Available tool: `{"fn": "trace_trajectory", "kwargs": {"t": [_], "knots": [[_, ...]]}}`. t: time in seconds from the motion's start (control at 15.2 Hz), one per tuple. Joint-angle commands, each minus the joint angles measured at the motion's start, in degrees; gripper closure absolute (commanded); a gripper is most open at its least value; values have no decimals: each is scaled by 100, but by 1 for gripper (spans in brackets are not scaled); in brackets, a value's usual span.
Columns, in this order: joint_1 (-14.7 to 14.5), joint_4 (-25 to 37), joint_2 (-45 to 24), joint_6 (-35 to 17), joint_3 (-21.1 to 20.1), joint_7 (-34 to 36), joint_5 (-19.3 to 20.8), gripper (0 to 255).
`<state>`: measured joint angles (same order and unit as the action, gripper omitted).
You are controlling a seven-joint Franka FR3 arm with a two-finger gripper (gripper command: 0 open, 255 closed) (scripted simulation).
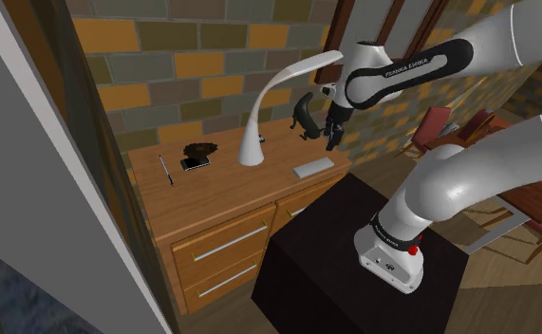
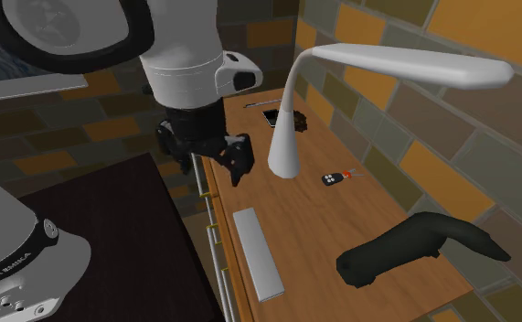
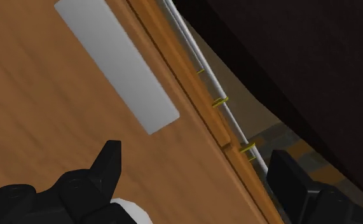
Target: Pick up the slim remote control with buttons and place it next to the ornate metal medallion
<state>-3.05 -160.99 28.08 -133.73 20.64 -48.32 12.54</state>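
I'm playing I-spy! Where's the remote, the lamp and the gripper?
remote point(image 2: 257, 254), second exterior view, middle of its flat grey top.
lamp point(image 1: 251, 152), shoulder view, its white base.
gripper point(image 3: 196, 170), wrist view, midway between its open fingers.

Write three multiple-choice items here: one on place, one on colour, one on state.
1. The grey remote lies: A on the dresser top by its front edge; B in a drawer; C on the floor.
2. The lamp is: A red; B white; C green.
3. The gripper is: A shut on the remote; B shut on nothing; C open and empty.
Key: A, the wrist view shows it beside the edge; B, its whole body is white; C, the fingers stand apart with nothing between.
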Motion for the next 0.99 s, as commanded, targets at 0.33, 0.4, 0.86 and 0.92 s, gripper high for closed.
{"fn": "trace_trajectory", "kwargs": {"t": [0.33,0.4,0.86,0.92], "knots": [[-513,175,-1903,-1685,975,-2045,-384,0],[-636,249,-2227,-1904,1099,-2459,-644,0],[-245,1034,-4286,-2820,408,-5698,-3267,0],[-155,1057,-4384,-2890,291,-5789,-3390,0]]}}
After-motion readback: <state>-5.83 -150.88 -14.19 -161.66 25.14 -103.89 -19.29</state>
